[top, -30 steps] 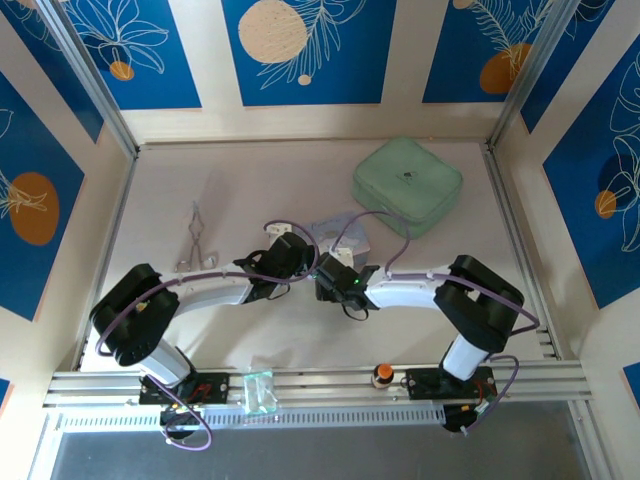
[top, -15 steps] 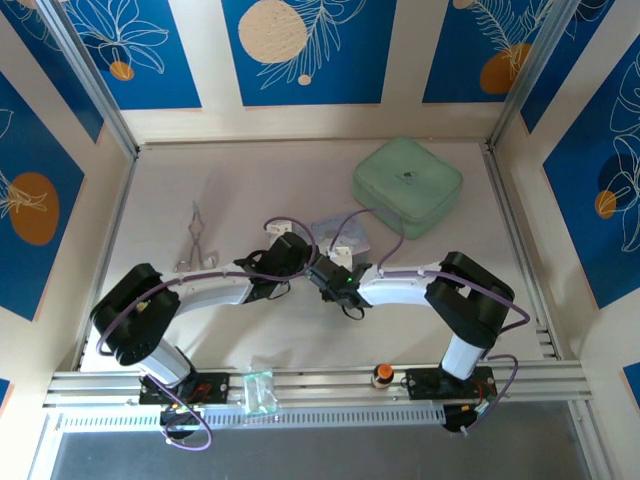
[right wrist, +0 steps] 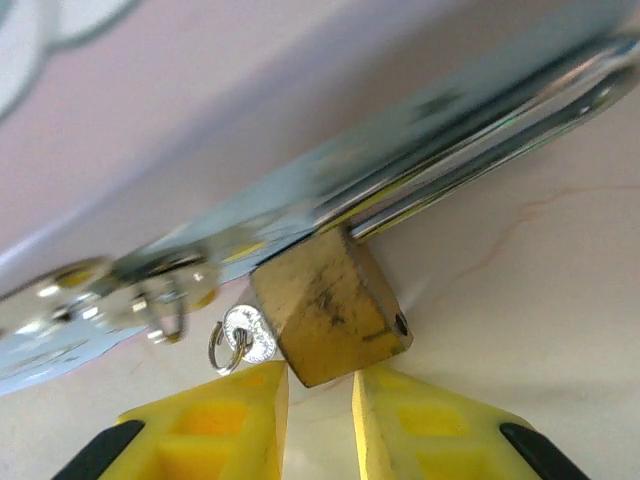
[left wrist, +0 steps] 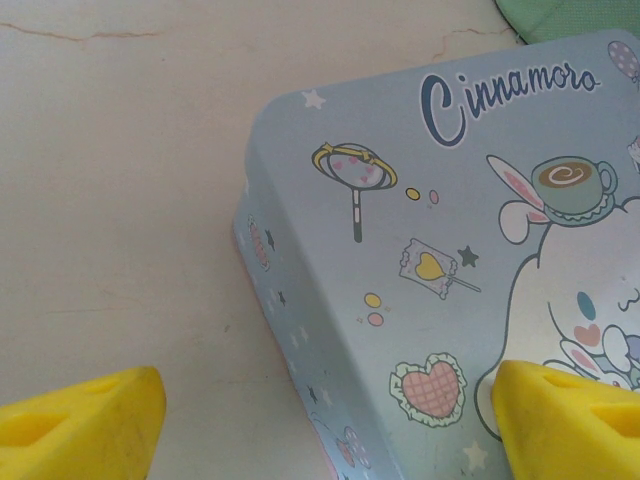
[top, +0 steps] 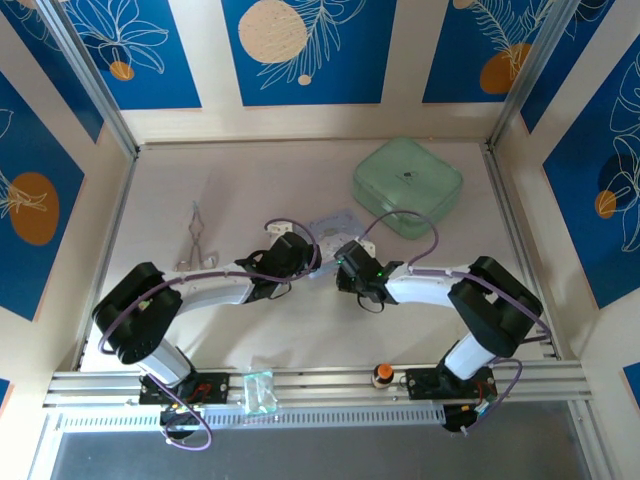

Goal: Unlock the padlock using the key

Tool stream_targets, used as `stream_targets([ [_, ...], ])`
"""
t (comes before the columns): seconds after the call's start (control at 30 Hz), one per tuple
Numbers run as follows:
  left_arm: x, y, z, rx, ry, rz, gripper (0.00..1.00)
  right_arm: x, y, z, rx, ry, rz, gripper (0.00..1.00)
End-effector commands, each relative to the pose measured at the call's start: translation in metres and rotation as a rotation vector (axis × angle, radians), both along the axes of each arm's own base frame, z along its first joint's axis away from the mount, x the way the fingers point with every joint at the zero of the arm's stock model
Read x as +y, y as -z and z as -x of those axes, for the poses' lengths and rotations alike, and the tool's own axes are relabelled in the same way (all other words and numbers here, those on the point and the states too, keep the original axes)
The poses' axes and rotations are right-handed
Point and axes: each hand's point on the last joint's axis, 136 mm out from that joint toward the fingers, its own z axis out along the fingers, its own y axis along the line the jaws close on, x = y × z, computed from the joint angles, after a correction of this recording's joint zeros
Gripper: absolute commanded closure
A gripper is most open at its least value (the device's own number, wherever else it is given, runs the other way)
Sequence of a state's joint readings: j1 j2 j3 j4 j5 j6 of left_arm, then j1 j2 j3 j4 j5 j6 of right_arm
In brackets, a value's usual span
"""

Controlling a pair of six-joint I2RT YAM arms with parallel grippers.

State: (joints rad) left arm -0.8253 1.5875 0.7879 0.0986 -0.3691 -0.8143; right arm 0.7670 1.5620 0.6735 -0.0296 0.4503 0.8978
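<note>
- Padlock [right wrist: 330, 310]: scuffed brass-gold block, lying against the blue tin [left wrist: 400, 250].
- Right gripper [right wrist: 320, 385]: narrowly parted, pinching the padlock's lower corner.
- Left gripper [left wrist: 320, 420]: spread wide, hovering above the tin.

Left arm [top: 200, 290], right arm [top: 440, 285]: white links, bulky black joint housings. Thin purple cables [top: 402, 213] loop along both. Small green light [top: 381, 272] on right wrist. Left gripper [left wrist: 325, 425]: bright yellow wedge fingers [left wrist: 85, 425], shallow recesses in the faces. Right gripper [right wrist: 320, 400]: same yellow, black patches at outer corners.
</note>
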Motion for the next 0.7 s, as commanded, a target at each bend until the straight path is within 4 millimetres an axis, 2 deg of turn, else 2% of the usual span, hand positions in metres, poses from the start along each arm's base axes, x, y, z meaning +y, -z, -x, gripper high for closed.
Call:
stream_targets([
  [0.0,0.052,0.074,0.043,0.218,0.011,-0.283,0.16,-0.011,-0.008,-0.007,-0.030,0.024,-0.038,0.75],
  [0.13,0.050,0.074,0.042,0.220,0.012,-0.279,0.16,-0.008,-0.018,-0.011,-0.069,-0.003,-0.134,0.75],
  [0.23,0.049,0.072,0.042,0.218,0.014,-0.277,0.16,-0.008,-0.022,-0.007,-0.046,-0.041,-0.107,0.76],
  [0.3,0.049,0.070,0.040,0.213,0.013,-0.284,0.16,-0.016,-0.019,0.000,-0.001,-0.042,-0.063,0.76],
  [0.4,0.047,0.063,0.035,0.199,0.015,-0.287,0.15,-0.043,-0.016,0.016,0.078,0.044,0.008,0.73],
  [0.43,0.046,0.059,0.033,0.192,0.016,-0.286,0.14,-0.048,-0.017,0.019,0.093,0.062,0.005,0.71],
  [0.57,0.038,0.043,0.018,0.157,0.019,-0.269,0.11,-0.049,-0.023,0.011,0.098,0.083,-0.055,0.47],
  [0.67,0.033,0.035,0.003,0.154,0.017,-0.247,0.10,-0.045,-0.027,-0.003,0.078,0.106,-0.073,0.44],
])
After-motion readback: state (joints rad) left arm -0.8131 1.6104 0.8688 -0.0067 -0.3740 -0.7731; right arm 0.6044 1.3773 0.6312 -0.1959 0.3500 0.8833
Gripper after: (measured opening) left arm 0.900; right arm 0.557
